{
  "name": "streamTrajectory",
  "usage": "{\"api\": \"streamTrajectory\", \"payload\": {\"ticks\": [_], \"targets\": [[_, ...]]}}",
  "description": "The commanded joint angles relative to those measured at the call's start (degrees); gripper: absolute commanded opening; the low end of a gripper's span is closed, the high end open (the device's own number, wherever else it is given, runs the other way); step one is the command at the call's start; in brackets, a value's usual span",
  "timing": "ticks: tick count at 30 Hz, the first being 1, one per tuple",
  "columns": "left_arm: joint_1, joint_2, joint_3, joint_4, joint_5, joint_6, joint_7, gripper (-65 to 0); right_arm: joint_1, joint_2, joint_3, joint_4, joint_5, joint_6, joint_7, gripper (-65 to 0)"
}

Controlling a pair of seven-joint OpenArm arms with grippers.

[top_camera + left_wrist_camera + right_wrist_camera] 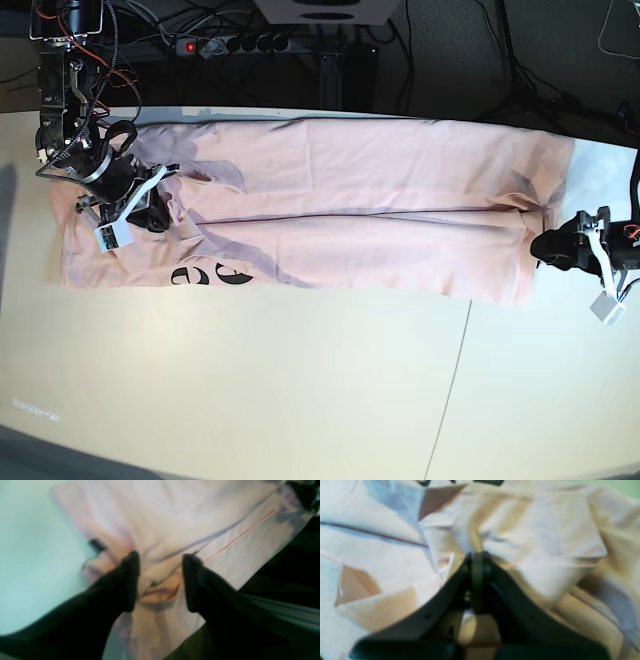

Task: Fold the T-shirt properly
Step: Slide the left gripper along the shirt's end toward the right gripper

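T-shirt lies folded lengthwise in a long band across the far part of my surface. My right gripper is clamped on bunched cloth; my left gripper is spread wide over the hem.

Pale table — dark floor, power strip, cables behind

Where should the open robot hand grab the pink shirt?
Grab the shirt at its end edge, coming in from that end, where the left gripper hangs with its jaws apart. Probably best there: the shirt lies in a long flat band, and its folded layers bunch up at that edge.
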Motion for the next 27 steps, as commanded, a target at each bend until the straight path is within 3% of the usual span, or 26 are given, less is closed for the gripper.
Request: {"api": "streamTrajectory", "payload": {"ticks": [1, 9, 20, 27], "targets": [[-0.9, -1.8, -0.5, 0.4, -0.5, -0.2, -0.7, -27.1, 0.3, 0.8, 0.3, 0.3, -0.6, 4.1, -0.7, -65.0], [-0.9, -2.5, -0.5, -6.1, 6.9, -0.2, -4.7, -25.0, 0.3, 0.8, 0.3, 0.3, -0.6, 4.2, -1.4, -65.0], [0.4, -1.7, -0.5, -15.4, 5.6, -0.2, -5.0, -23.9, 0.3, 0.8, 0.3, 0.3, -0.6, 4.2, -3.2, -65.0], [1.0, 1.0, -0.5, -18.3, 5.4, -0.2, -5.4, -23.9, 0.3, 0.8, 0.3, 0.3, -0.6, 4.2, -3.2, -65.0]]}}
